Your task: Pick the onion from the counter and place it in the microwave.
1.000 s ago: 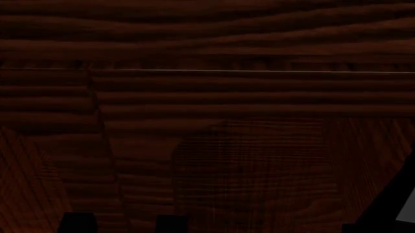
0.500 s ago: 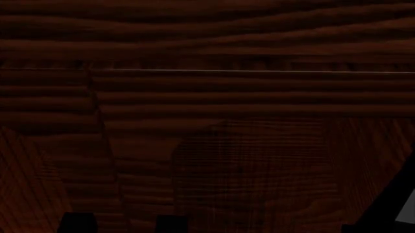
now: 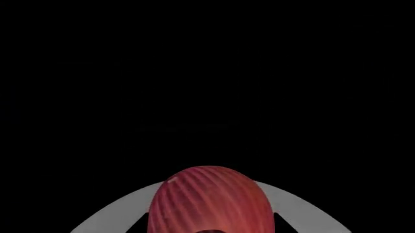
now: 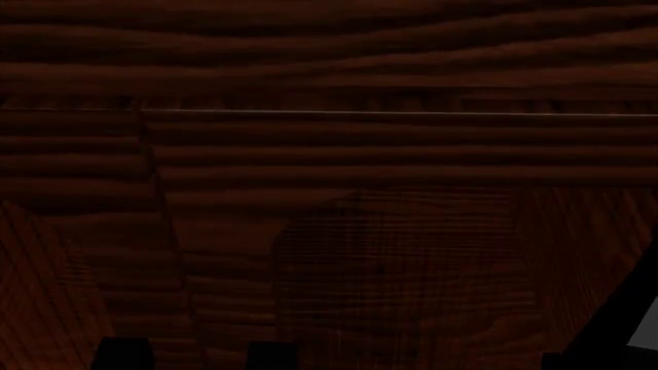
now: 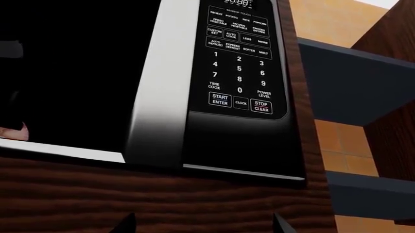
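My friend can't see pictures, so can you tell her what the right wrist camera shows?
A microwave sits in a dark wood cabinet, seen from just below. Its black button panel has numbers plus START and STOP keys, beside a silver strip and a dark inside. A bit of reddish onion peeks in at the edge.

Left hand (image 3: 209, 228) closed on the onion (image 3: 209, 204), black fingers (image 3: 116, 216) at both sides

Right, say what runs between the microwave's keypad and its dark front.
In the right wrist view, a vertical silver strip runs between the keypad and the dark front of the microwave; handle or frame, unclear.
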You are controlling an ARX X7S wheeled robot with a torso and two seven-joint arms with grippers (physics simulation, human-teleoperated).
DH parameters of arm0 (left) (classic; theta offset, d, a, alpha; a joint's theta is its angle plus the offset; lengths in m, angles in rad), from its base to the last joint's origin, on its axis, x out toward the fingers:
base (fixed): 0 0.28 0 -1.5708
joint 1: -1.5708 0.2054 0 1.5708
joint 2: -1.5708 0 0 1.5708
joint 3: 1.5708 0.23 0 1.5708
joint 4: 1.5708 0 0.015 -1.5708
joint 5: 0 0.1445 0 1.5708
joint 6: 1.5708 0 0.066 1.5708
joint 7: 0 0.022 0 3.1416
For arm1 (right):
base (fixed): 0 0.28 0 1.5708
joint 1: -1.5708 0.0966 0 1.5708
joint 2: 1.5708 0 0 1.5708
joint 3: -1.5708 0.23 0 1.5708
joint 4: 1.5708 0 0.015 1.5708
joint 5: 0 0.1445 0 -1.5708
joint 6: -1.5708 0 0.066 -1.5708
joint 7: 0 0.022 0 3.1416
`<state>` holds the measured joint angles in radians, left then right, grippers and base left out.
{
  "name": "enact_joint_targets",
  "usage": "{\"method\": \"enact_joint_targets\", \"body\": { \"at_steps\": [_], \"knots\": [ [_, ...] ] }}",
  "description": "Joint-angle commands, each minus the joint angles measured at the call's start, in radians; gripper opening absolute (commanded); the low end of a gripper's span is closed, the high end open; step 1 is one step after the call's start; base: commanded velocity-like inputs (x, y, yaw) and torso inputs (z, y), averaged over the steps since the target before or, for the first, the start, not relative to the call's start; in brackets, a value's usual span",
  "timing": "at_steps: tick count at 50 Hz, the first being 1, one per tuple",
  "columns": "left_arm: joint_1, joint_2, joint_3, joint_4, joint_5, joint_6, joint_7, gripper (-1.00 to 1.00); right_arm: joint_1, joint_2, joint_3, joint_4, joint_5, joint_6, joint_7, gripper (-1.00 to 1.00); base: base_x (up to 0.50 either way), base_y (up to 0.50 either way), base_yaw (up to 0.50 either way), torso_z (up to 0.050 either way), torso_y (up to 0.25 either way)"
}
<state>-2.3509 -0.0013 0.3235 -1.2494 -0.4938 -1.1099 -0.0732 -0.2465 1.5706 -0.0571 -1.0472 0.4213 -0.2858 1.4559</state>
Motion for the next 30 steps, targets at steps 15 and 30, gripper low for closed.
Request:
{"method": "enact_joint_targets", "body": {
  "at_steps": [15, 30],
  "knots": [
    [0.063, -0.005, 0.089, -0.035, -0.066, 0.041, 0.003, -1.00, 0.006, 0.000, -0.008, 0.000, -0.001, 0.005, 0.004, 1.00, 0.00, 0.00, 0.00, 0.000, 0.000],
    [0.076, -0.014, 0.097, 0.009, -0.094, 0.026, -0.001, 1.00, 0.002, 0.000, -0.019, 0.000, -0.016, 0.001, 0.014, 1.00, 0.00, 0.00, 0.00, 0.000, 0.000]
  ]
}}
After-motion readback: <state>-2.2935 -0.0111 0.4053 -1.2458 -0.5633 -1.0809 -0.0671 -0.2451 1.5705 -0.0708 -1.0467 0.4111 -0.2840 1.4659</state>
